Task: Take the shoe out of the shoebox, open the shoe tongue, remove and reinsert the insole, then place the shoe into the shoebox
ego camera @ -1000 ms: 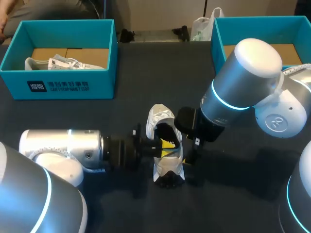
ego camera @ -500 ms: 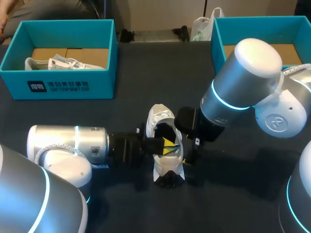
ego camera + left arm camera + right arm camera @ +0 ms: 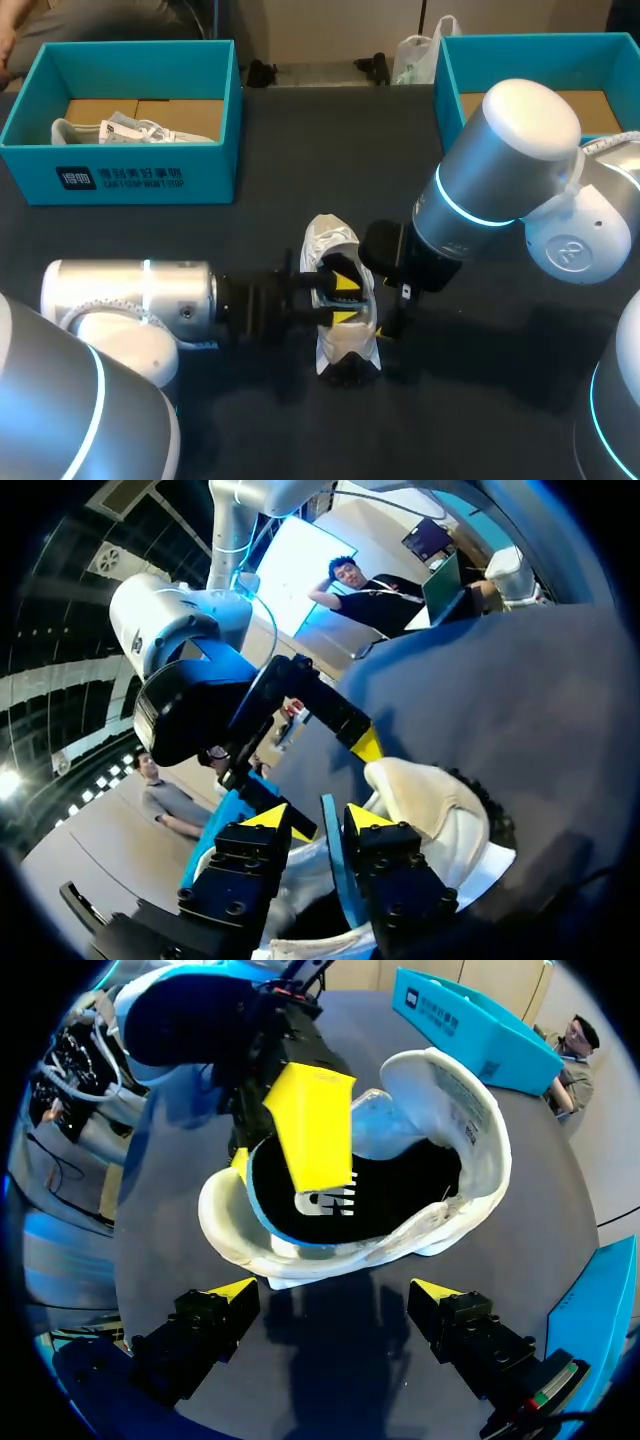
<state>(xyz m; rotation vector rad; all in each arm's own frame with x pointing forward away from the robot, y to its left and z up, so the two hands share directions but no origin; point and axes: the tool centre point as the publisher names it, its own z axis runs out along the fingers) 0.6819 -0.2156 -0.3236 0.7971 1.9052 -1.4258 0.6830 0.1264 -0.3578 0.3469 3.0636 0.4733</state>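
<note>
Two yellow tips of my left gripper (image 3: 317,820) stand apart, straddling the raised insole of the shoe (image 3: 345,345). Both fingertips are over the opening, with the blue-edged insole between them. The insole sits close against one finger and there is a gap to the other, so I read this gripper as unclamped.

My right gripper (image 3: 335,1290) has its fingers spread wide and holds nothing. The shoe lies just ahead of it and apart from both tips, with the opening turned toward that wrist. The shoe's inside is dark, with a white mark on the raised insole.

The shoe is white and rests on the dark table (image 3: 300,150) near the middle, somewhat toward the near edge. It lies between my two grippers. My left arm comes in low from the left edge to reach it. My right arm comes in from the right edge, and its wrist is just beside the shoe on that side.

The left box (image 3: 120,170), teal, stands at the far left corner, well apart from the shoe. A second shoe (image 3: 130,128), pale, lies inside it on the cardboard floor. The right box (image 3: 450,80), also teal, is at the far right corner and partly hidden behind my right arm.
</note>
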